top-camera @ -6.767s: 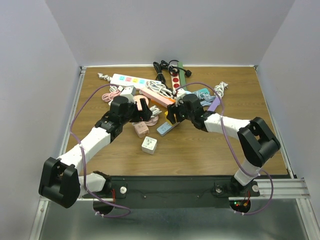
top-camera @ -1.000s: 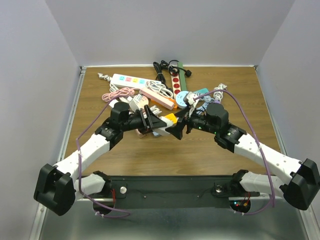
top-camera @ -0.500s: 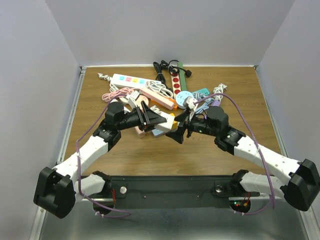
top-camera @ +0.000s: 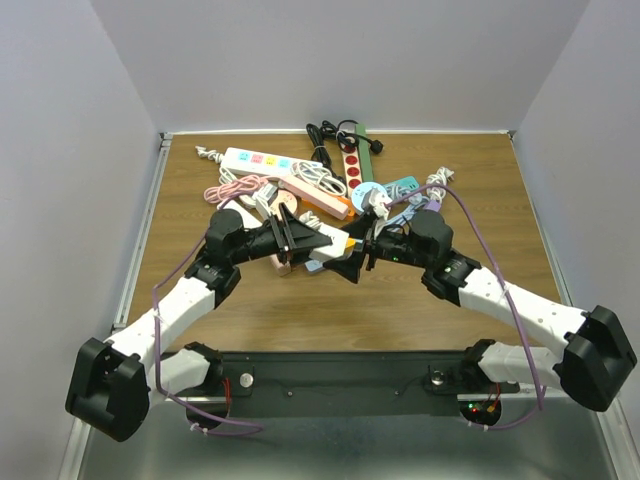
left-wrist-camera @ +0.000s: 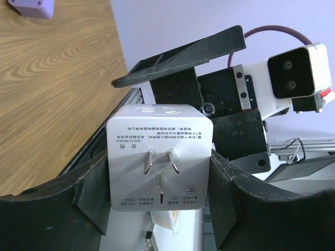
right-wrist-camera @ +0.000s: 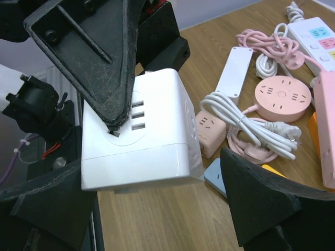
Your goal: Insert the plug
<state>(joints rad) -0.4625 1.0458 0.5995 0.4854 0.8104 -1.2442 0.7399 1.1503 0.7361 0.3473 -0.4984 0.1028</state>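
Observation:
The plug is a white cube with three metal prongs on the face turned to the left wrist camera. My left gripper is shut on its two sides and holds it above the table. In the right wrist view the cube shows a face with slots. My right gripper is open around it: one finger is close to the cube's left side and the other stands well apart on the right. From above, both grippers meet at mid-table.
Behind the grippers lies a pile of sockets and cords: a white power strip, a red-socket strip, a pink round socket, a small pink cube, a coiled white cable and a blue adapter.
The right gripper has moved left onto the held cube and its jaws have opened wider. The left gripper has risen, turned and closed on the cube.

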